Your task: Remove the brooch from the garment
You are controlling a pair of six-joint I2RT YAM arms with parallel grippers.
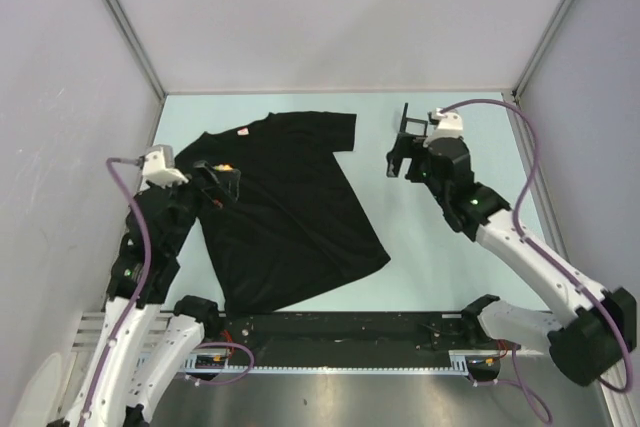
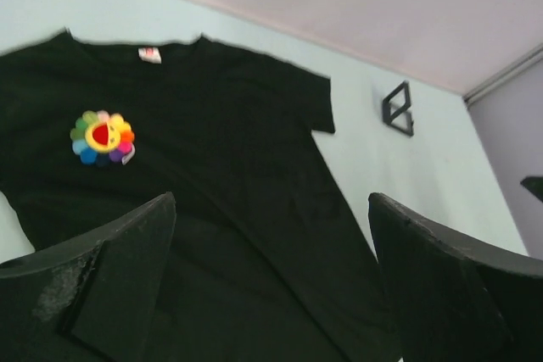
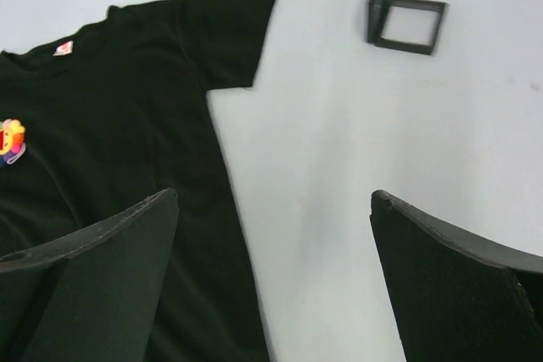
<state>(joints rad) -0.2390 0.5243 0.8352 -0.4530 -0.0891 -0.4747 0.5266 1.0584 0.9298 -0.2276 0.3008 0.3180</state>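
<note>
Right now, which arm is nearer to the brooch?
Left. The left fingers hover open high above the brooch on the garment; the right fingers hang over bare table beyond its sleeve, by the black frame.

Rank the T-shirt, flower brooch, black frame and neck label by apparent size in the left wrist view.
1. T-shirt, by far.
2. Brooch and black frame look close; the frame lies farther away, so no firm order.
3. Neck label, smallest.

On the pale table [image 1: 400, 242] — a small black square frame [image 1: 411, 123].
</note>
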